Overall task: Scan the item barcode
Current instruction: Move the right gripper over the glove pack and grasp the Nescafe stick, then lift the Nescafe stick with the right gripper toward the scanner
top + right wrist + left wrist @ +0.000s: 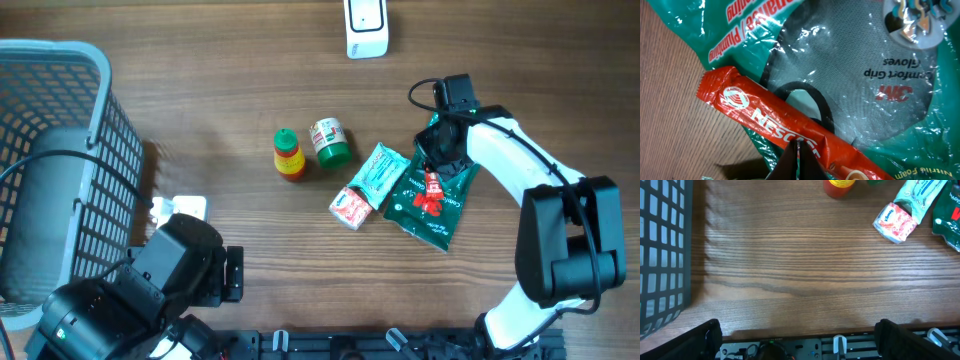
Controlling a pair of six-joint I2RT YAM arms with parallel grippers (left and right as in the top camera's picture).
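Red Nescafé sachet [757, 117] lies flat, diagonal (logo up), atop the green glove packet [865, 100].

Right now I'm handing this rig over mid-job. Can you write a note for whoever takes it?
Left claw: open, empty, over the table beside the basket.
Right claw: shut above the red stick, which lies on the glove pack.
Scanner: at the far table edge, apart from the items.
Done: stick reached.
Left: pinch it, lift it and show its barcode to the scanner. No barcode is visible yet.
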